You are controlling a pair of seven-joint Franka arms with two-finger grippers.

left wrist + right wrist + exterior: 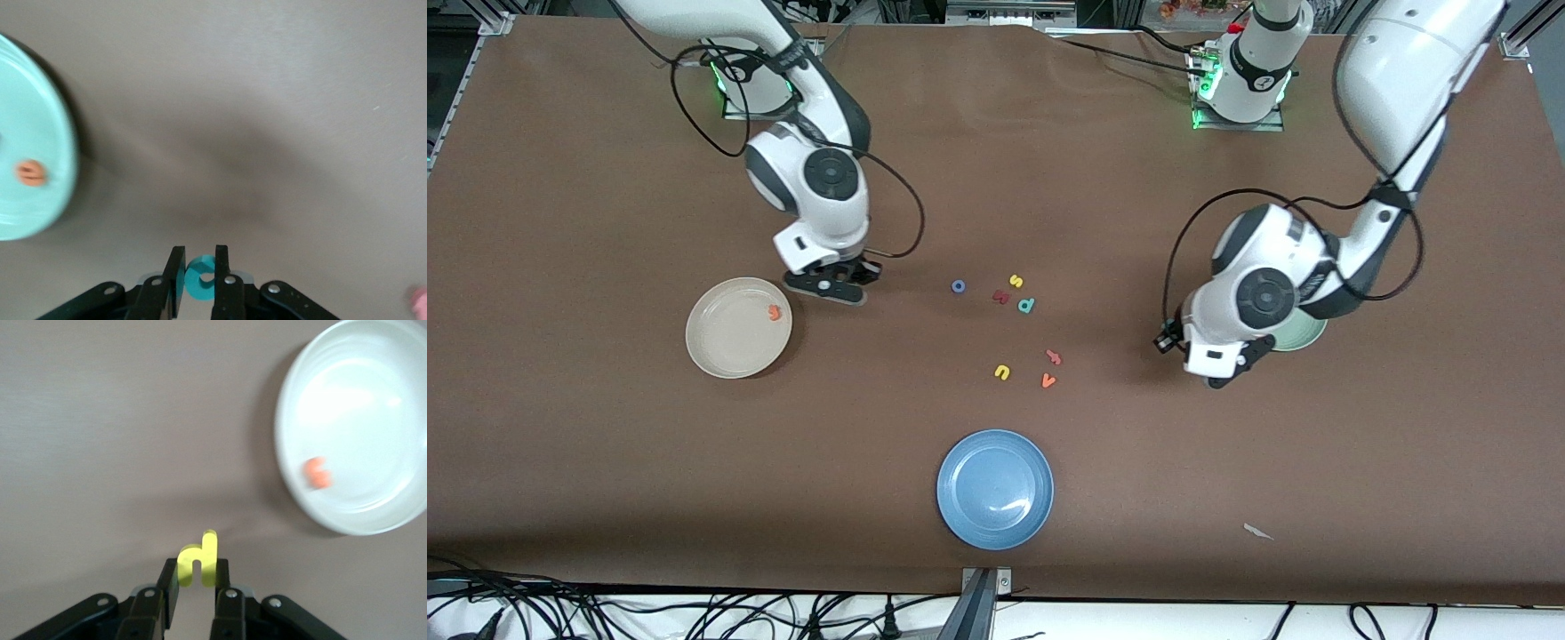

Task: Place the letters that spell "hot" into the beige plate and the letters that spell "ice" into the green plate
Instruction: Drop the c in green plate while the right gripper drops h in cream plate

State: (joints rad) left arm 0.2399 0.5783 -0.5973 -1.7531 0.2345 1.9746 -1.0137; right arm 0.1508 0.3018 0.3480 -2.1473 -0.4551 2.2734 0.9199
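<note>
My right gripper (834, 286) (197, 568) is shut on the yellow h (198, 561), low over the table just beside the beige plate (725, 342) (360, 380). The orange t (774, 312) (317, 473) lies in that plate. My left gripper (1221, 377) (199, 259) is shut on the teal c (199, 279), over the table beside the green plate (1307, 335) (40, 120), which the left arm largely covers in the front view. An orange e (31, 173) lies in the green plate. The blue o (958, 286) rests mid-table.
Loose letters lie mid-table: a yellow s (1016, 281), a dark red letter (1000, 297), a teal p (1026, 305), a reddish letter (1053, 356), a yellow u (1002, 372) and an orange v (1048, 380). A blue plate (960, 516) sits nearest the front camera.
</note>
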